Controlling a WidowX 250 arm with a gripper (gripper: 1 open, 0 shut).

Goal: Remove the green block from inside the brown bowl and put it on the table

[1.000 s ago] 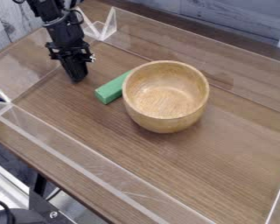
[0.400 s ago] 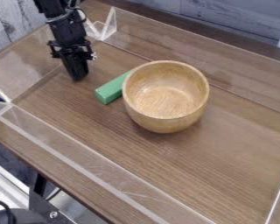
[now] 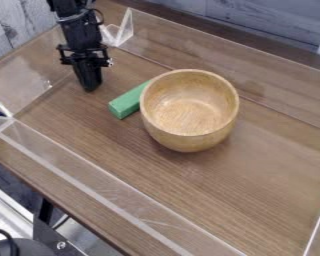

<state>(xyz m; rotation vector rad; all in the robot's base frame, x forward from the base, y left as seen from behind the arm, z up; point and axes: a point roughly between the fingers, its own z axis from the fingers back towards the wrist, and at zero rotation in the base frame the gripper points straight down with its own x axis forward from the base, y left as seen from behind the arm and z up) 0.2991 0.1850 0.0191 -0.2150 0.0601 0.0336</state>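
The green block (image 3: 127,100) is lying on the surface (image 3: 243,190) against the brown bowl (image 3: 190,109), already out; the end effector (image 3: 88,82), pressed together and empty, is hanging left of the bowl.

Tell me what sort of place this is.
Probably a lab test bench for a robot arm: a wood-grain table fenced by low clear acrylic walls, a black gripper, and only simple props, a bowl and green block.

Arm above the gripper (image 3: 88,80) cut off by top edge. Green block (image 3: 127,100): right end hidden behind the brown bowl (image 3: 190,110) rim, so can't tell if touching. Table (image 3: 256,180) cropped at right and near edges.
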